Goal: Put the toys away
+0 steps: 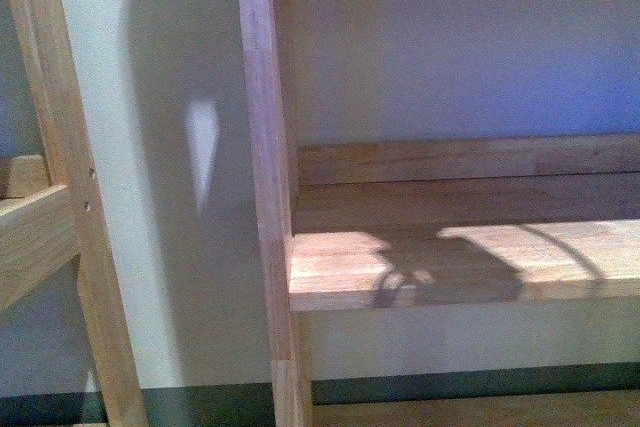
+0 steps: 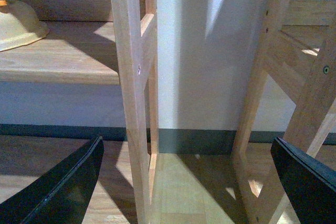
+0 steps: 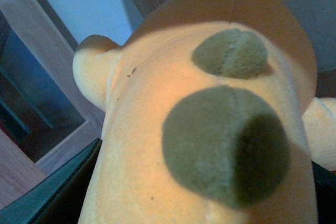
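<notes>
Soft orange-yellow plush toy [image 3: 210, 129] with two grey-green round patches, clamped between the dark fingers of the right claw [image 3: 205, 192].
Left claw [image 2: 189, 182] hangs released, its black fingers [image 2: 63, 187] spread either side of a pale wooden shelf upright [image 2: 134, 103]; a cream bowl [image 2: 18, 22] sits on the shelf board beyond.

plush toy [image 3: 210, 129]: fills right wrist view, edges cropped | yellow bowl [image 2: 18, 22]: half cut off
</notes>
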{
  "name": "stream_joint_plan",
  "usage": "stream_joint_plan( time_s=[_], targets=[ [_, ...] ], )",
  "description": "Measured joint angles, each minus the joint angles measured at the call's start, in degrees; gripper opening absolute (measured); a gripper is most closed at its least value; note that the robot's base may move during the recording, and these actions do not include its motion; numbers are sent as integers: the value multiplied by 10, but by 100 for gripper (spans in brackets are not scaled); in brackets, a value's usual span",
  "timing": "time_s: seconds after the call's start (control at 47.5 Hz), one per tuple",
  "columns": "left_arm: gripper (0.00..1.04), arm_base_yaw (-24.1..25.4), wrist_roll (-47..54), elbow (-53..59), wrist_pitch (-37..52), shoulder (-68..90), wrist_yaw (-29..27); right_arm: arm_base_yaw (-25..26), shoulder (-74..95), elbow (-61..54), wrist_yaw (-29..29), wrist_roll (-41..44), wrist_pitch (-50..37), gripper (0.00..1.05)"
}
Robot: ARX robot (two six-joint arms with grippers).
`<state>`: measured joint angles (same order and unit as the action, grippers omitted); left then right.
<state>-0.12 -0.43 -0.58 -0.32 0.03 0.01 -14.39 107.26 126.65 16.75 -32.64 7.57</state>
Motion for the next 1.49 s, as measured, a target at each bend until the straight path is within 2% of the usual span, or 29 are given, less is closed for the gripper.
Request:
stream_joint_plan(
  time_s=[0.063,0.694,1.052,1.221,1.326,1.494],
  targets=[
    [99,0,0,0,0,0,0,1,-8,-10,0,10,-5,105],
    [99,0,0,0,0,0,0,3,-75,-74,2,59,-27,104],
    [99,0,0,0,0,0,0,3,-155,-137,-28,95,-61,104],
    [99,0,0,0,0,0,0,0,-221,-213,-65,130,-87,104],
    [99,0,0,0,0,0,0,-11,-282,-286,-119,193,-108,104],
    [99,0,0,0,0,0,0,-22,-387,-408,-158,266,-150,104]
  ],
)
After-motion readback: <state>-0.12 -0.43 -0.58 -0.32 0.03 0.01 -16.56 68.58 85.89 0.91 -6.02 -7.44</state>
